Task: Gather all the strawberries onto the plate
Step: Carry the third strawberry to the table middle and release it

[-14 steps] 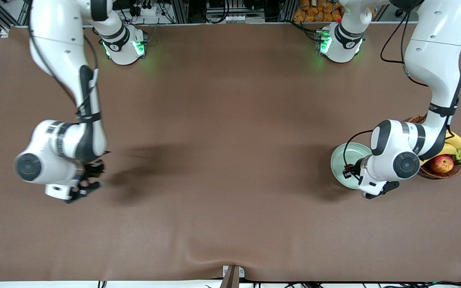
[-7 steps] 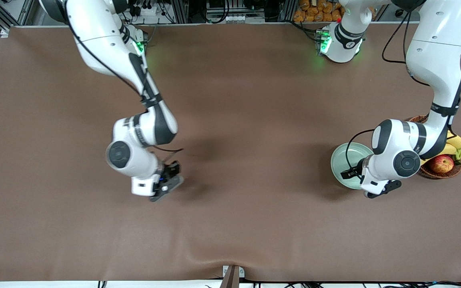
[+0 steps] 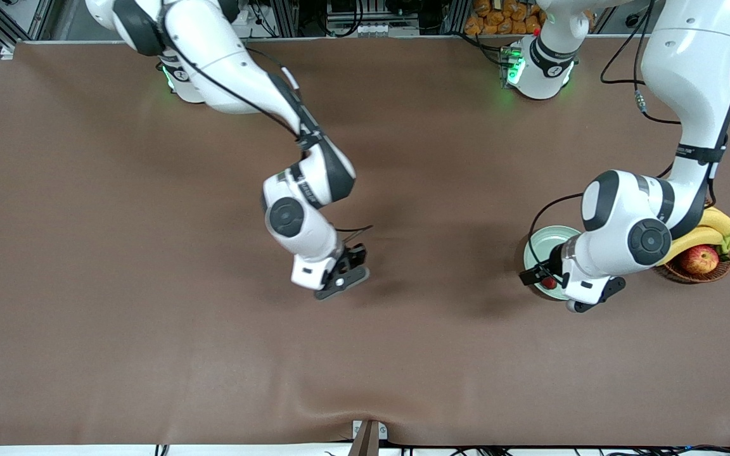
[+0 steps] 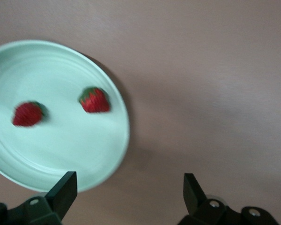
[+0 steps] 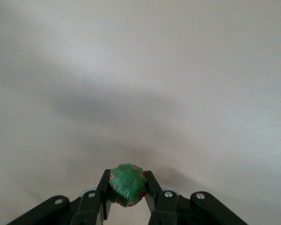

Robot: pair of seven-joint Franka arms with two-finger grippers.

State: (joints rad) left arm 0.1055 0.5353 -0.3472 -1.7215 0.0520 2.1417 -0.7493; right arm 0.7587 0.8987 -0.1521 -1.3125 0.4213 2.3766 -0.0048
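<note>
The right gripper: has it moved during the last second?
Yes. The right gripper, shut on a strawberry, has travelled from the right arm's end of the table toward the plate and is now over mid-table.

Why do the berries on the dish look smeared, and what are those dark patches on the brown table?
Left wrist view: the two strawberries on the plate are soft-edged, likely motion blur. Right wrist view: the strawberry in the right pincer is sharper. Front view: the dark patches beside each arm are their soft shadows on the table.
</note>
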